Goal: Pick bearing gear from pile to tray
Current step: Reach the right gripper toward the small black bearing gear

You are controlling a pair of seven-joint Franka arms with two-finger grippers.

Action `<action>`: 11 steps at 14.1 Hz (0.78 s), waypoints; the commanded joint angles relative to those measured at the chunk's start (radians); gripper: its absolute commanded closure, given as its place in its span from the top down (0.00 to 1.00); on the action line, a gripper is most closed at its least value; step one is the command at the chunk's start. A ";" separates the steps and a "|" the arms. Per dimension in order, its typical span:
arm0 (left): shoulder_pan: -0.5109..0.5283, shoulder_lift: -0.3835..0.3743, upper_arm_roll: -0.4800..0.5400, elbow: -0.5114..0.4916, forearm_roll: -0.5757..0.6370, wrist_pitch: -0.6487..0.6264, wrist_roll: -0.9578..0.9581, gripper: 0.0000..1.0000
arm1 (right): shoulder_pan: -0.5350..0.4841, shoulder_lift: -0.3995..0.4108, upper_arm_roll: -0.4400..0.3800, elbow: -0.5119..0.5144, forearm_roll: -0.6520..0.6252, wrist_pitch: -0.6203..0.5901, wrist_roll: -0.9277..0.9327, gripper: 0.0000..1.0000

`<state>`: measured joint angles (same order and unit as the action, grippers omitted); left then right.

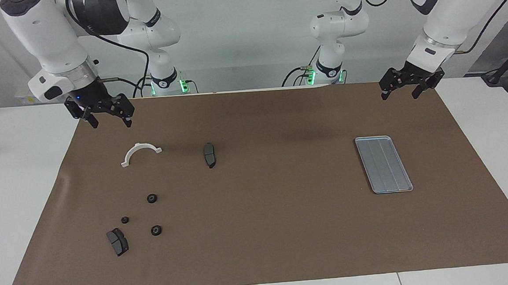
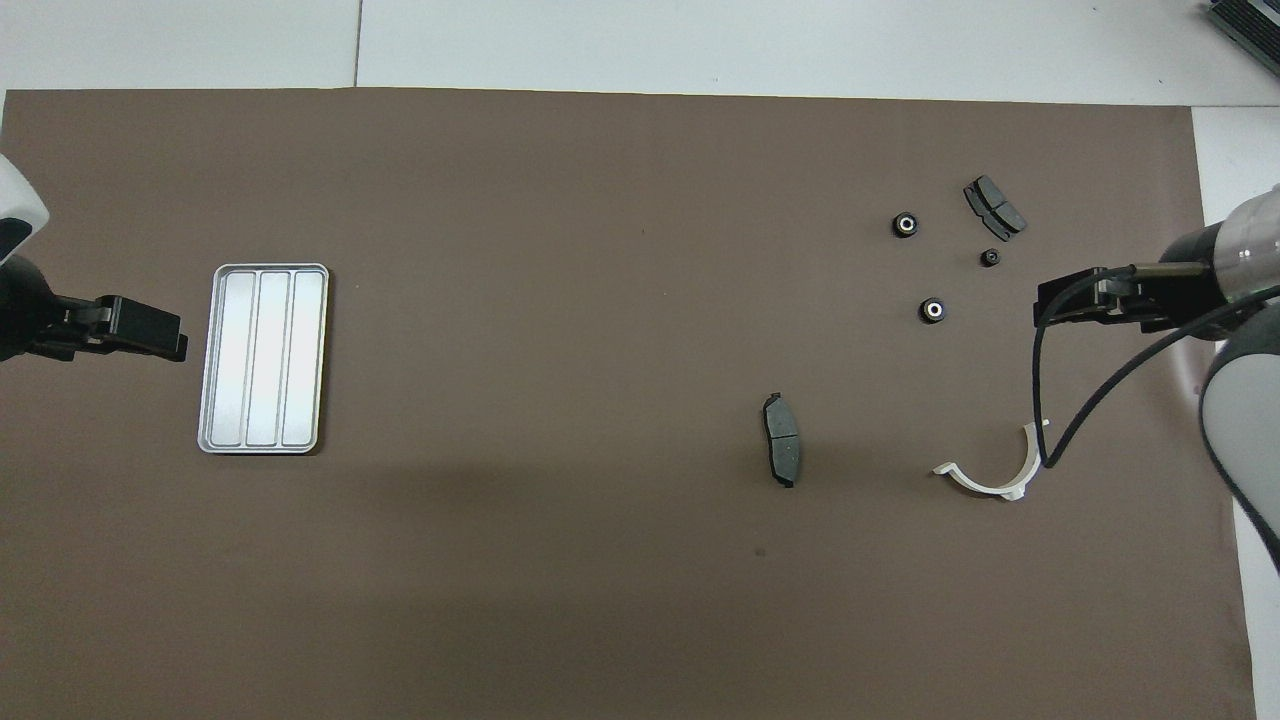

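Over the mat's right-arm end my right gripper (image 1: 106, 119) hangs, fingers wide apart and empty; my left gripper (image 1: 402, 90) waits likewise spread and empty near the tray (image 1: 383, 164). Nothing is moved yet, I judge: the tray holds no gear. All three gears sit loose in a small group (image 1: 152, 198), at five o'clock from the white bracket (image 1: 140, 153) in the facing view.

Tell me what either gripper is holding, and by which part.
Nothing is held. The left gripper and the right gripper are both open and empty, up above the mat.
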<state>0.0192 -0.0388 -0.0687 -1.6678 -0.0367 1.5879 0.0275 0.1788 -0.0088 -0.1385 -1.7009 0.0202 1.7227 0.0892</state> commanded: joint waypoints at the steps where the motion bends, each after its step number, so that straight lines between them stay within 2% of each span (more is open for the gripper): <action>1: 0.015 -0.027 -0.006 -0.024 -0.014 -0.005 -0.004 1.00 | -0.005 -0.014 -0.001 -0.092 0.020 0.107 -0.028 1.00; 7: 0.015 -0.026 -0.006 -0.026 -0.014 -0.005 -0.003 1.00 | -0.008 0.179 -0.001 -0.094 0.003 0.322 -0.042 1.00; 11: 0.015 -0.026 -0.006 -0.024 -0.014 -0.005 -0.004 1.00 | -0.022 0.260 -0.003 -0.098 -0.042 0.386 -0.124 1.00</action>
<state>0.0192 -0.0388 -0.0687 -1.6678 -0.0367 1.5879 0.0275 0.1747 0.2328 -0.1453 -1.8009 -0.0002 2.0878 0.0223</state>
